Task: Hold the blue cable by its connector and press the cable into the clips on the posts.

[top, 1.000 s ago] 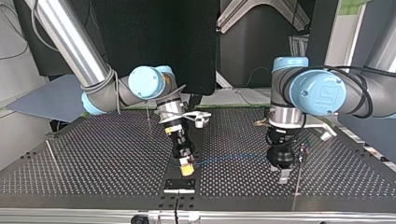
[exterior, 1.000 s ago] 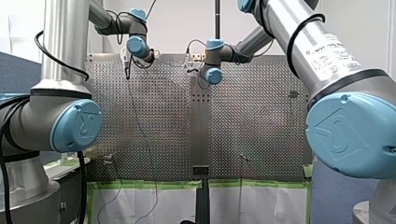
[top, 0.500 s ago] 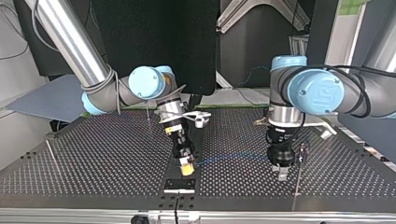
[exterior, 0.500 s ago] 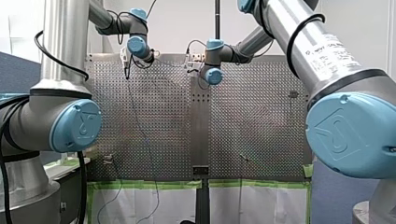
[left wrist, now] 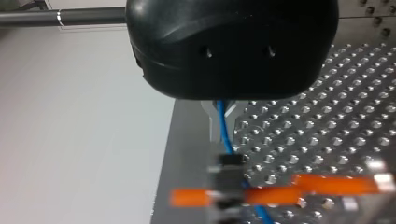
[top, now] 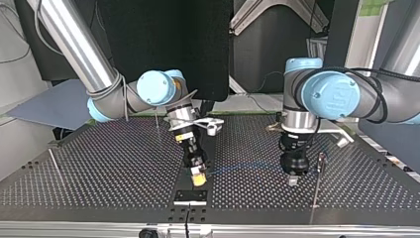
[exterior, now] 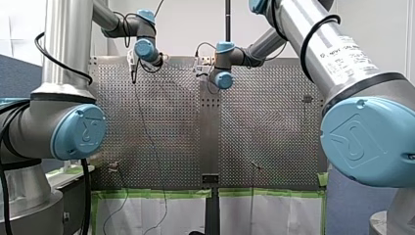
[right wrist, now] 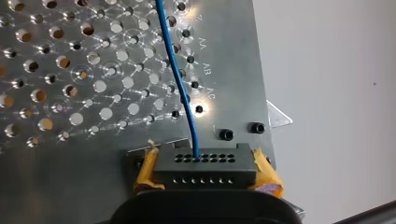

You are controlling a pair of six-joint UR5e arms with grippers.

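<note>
Pretty standard UR look here: my left arm [exterior: 68, 49] and my right arm [exterior: 293, 29] are both fat brushed-silver tubes with dark rings at the joints and round light-blue joint caps [exterior: 78, 131] that have a logo pressed into them. The right one has a black cable [exterior: 319, 33] looped around its tube and a pale label [exterior: 350, 56] with small dark print. The left has its own black cabling hanging along it too. My left gripper [top: 292, 180] has a chunky, rounded black housing [left wrist: 233, 46] with two tiny holes in it and bare metal fingers. My right gripper [top: 198, 180] is slimmer and black, with yellow pads [right wrist: 144, 175].
</note>
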